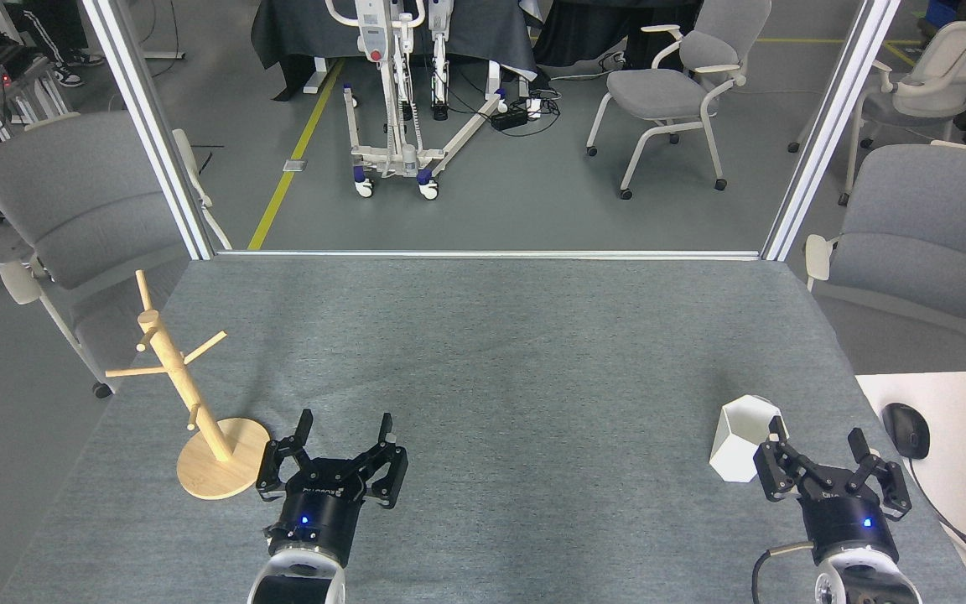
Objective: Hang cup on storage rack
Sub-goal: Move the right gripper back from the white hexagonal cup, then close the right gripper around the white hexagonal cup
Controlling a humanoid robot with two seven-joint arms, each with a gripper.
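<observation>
On surface (483,352), cup (743,436) seen standing just beside right end effector (818,436), fingers spread, empty; left end effector (345,424) spread, empty, near storage rack (189,394).

Small pale lettering runs across the black body of the left gripper (344,429) and of the right gripper (817,446), upside down from the head view and too small to make out; no other text, label or number is legible
</observation>
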